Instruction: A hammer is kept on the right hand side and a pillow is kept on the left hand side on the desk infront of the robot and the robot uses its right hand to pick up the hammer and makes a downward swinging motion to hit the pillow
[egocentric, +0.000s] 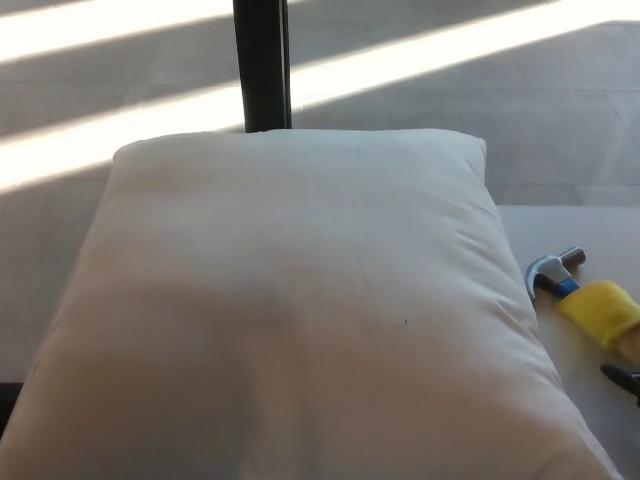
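The pillow (290, 310) fills the left and centre of the desk (590, 225). The hammer (585, 295) is seen at the right edge, head just beside the pillow, handle cut off by the frame. A dark tip at the right edge cannot be identified; the state of the 2 hands cannot be told. A glancing blow is risked if the hammer is held loosely.

Only a small black tip of the right hand (625, 378) shows.
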